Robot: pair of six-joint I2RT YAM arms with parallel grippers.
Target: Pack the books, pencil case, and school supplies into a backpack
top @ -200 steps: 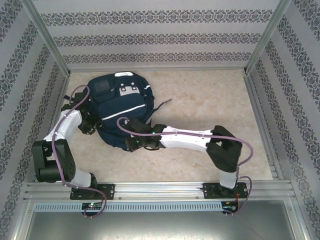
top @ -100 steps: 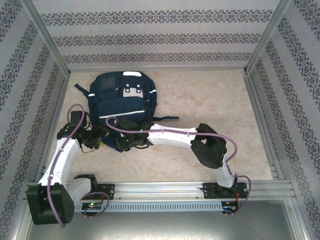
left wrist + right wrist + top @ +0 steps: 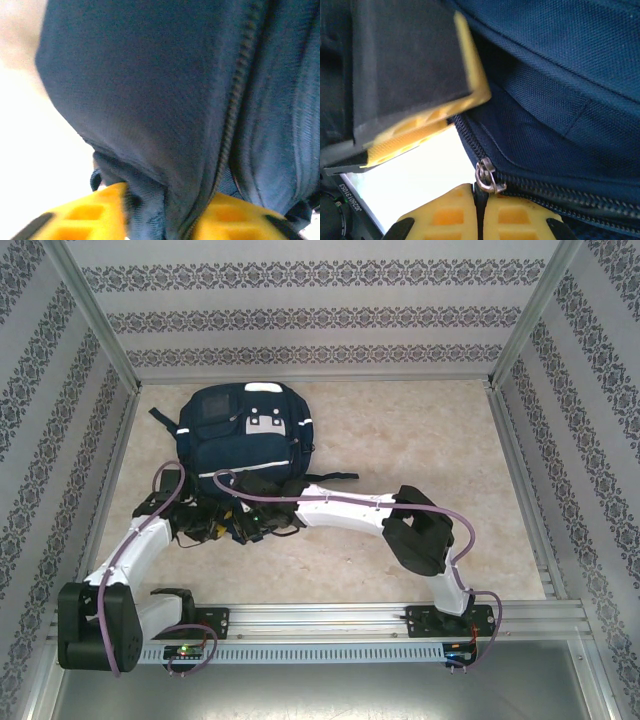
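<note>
Navy woven cloth, soft and slack: the backpack (image 3: 245, 435) lies at the far left of the table (image 3: 420, 440), front pockets up, its near edge under both wrists.

Handling, our judgement: floppy and bulky. The cloth will bunch rather than slide when pushed. Holds belong on a gathered fold beside the zip or on the metal pull, not on the flat panels, and one side needs anchoring while the other is drawn.

Left end effector (image 3: 167, 196): yellow fingers pinch a fold of the bag's cloth next to a zip line.

Right end effector (image 3: 480, 194): fingers closed together on the dark tab of the zip pull (image 3: 487, 176), with the slider just above the tips.

Pose: the left arm reaches forward with its forearm low over the table. The right arm stretches across to the left, elbow bent near its base. The two wrists almost meet at the bag's near edge.
</note>
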